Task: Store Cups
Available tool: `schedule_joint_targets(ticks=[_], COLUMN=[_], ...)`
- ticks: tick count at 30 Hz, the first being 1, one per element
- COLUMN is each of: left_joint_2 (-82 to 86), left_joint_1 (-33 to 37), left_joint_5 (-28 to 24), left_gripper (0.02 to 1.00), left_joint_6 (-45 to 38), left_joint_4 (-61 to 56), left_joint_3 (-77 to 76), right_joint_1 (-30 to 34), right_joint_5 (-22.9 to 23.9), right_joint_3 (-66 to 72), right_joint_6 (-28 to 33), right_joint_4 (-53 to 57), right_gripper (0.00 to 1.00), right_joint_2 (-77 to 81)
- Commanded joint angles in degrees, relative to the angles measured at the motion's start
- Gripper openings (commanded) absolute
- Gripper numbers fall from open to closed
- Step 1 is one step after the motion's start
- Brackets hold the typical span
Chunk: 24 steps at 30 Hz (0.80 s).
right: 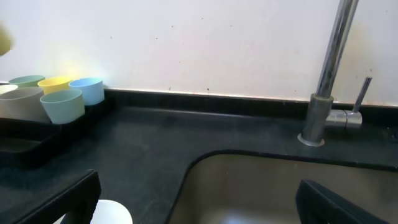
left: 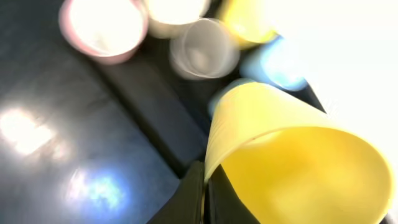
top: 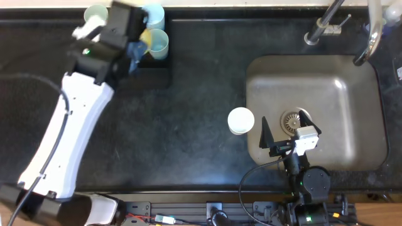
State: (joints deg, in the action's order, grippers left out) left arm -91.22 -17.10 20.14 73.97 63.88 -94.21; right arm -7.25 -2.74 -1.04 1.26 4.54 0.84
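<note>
My left gripper (left: pixel 204 186) is shut on the rim of a yellow cup (left: pixel 292 155), held tilted above the black tray (left: pixel 149 112). On the tray stand a pink cup (left: pixel 102 25), a grey-white cup (left: pixel 202 53), another yellow cup (left: pixel 249 22) and a blue cup (left: pixel 277 65). From above, the left gripper (top: pixel 135 47) hangs at the tray (top: pixel 154 76) beside a light blue cup (top: pixel 158 43). A white cup (top: pixel 240 120) stands alone on the counter by the sink's left rim. My right gripper (top: pixel 289 135) stands open over the sink, nothing between its fingers.
The steel sink (top: pixel 339 81) takes up the right side, with a faucet (right: pixel 323 93) behind it. The dark counter (top: pixel 188 138) stretches between tray and sink. A wall (right: pixel 205 43) rises right behind the tray and faucet.
</note>
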Motion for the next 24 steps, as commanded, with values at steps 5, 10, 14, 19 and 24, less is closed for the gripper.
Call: schedule_joint_targets(ticks=[5,10,14,19,24], left_joint_2=[-0.4,-1.6,-3.7,-6.3,-8.1], left_joint_1=[4.2,5.9,7.5,8.7,9.7], left_joint_5=[-4.2,-4.2,-4.8,-6.0,-7.2], left_gripper=[0.036,0.038,0.036,0.036,0.038], left_joint_6=[20.1,21.1,21.0,21.0,21.0], left_joint_4=[-0.1,-2.1,-2.6,-4.8,-7.1], left_joint_3=[11.1,14.4,14.4,14.4,14.4], right_joint_1=[0.2,0.2,0.2,0.2,0.2], right_joint_5=[0.0,0.0,0.0,0.0,0.0], right_joint_3=[0.8,0.8,0.8,0.8,0.8], right_joint_6=[-0.4,-0.4,-0.4,-0.4,-0.4], right_joint_4=[-0.3,-0.3,-0.3,-0.3,-0.3], right_gripper=[0.998,1.000,0.998,0.996,0.998], right_joint_2=[-0.6,-0.6,-0.6,-0.6,-0.6])
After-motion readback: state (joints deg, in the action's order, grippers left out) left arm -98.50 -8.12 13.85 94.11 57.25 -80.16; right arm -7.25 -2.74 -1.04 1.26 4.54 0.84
